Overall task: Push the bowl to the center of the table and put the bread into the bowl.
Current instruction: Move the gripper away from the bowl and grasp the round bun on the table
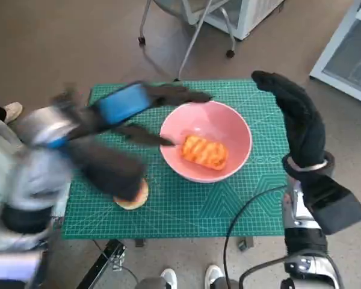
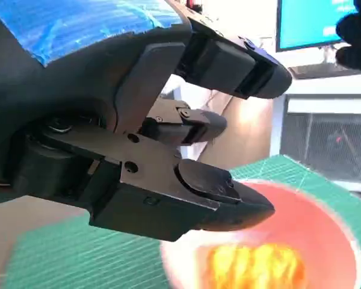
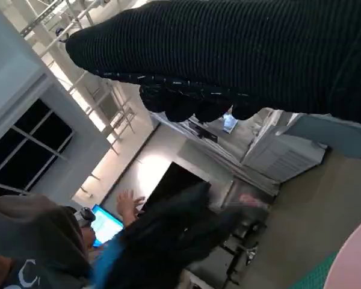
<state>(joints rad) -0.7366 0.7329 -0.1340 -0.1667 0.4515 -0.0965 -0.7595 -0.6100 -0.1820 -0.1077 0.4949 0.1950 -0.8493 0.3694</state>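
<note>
Nearest the robot, one round bun [image 1: 132, 197] lies on the green cutting mat [image 1: 186, 205], half under the blurred left forearm. Past it sits one pink bowl [image 1: 231, 129], about mid-mat, with one toasted bread piece [image 1: 205, 152] inside. The left hand [image 1: 141, 105] hovers beside the bowl's rim, fingers [image 2: 228, 186] spread, holding nothing. The gloved right hand [image 1: 295, 111] hangs at the mat's far right corner, fingers straight and together, empty. One chair base [image 1: 186, 30] stands beyond.

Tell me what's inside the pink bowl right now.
One golden-orange, toasted-looking piece of bread lies inside the round pink bowl, near its middle. The left hand's black fingers reach over the bowl's near-left rim, hiding a small strip of the inside there.
</note>
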